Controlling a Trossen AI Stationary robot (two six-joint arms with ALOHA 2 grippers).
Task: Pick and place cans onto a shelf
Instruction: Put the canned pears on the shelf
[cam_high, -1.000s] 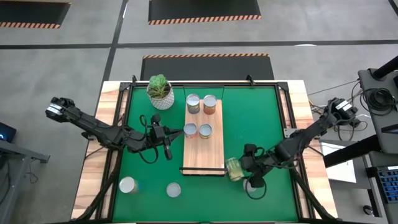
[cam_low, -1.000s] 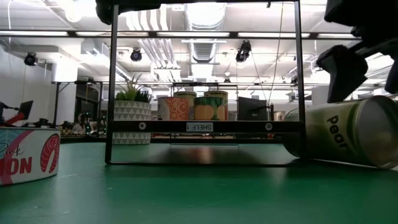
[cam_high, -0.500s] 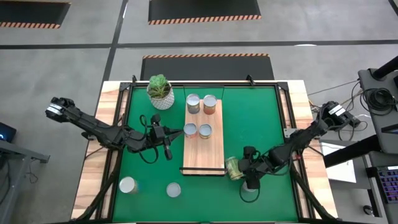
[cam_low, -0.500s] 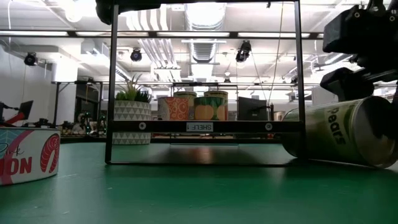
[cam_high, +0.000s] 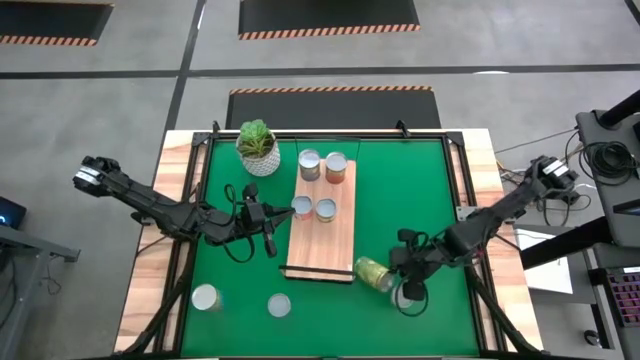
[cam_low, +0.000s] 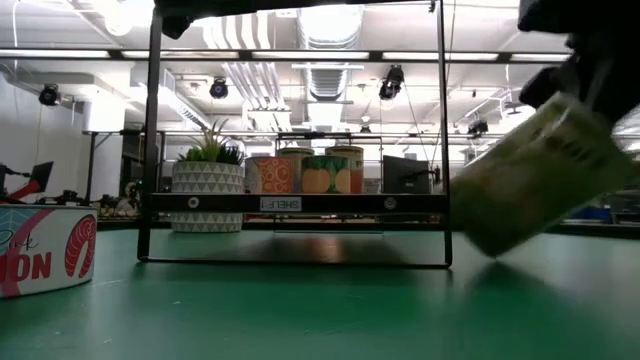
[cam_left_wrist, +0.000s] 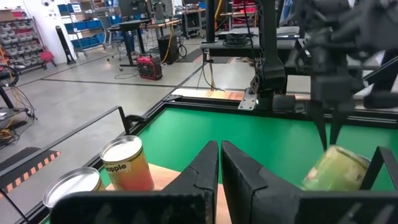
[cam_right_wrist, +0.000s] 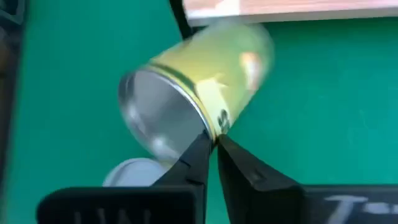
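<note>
Just beyond shut right jaws, tilted can (cam_right_wrist: 202, 93)

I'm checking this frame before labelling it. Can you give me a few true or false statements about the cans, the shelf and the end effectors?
1. Four cans stand upright on the shelf. True.
2. The pear can stands upright on the shelf. False: it lies tilted on the green mat, off the shelf's near corner.
3. The right end effector is shut, its fingertips at the pear can's rim. True.
4. The left end effector holds a can. False: it is shut on nothing.
5. The potted plant stands on the shelf. False: it stands on the mat beside it.
</note>
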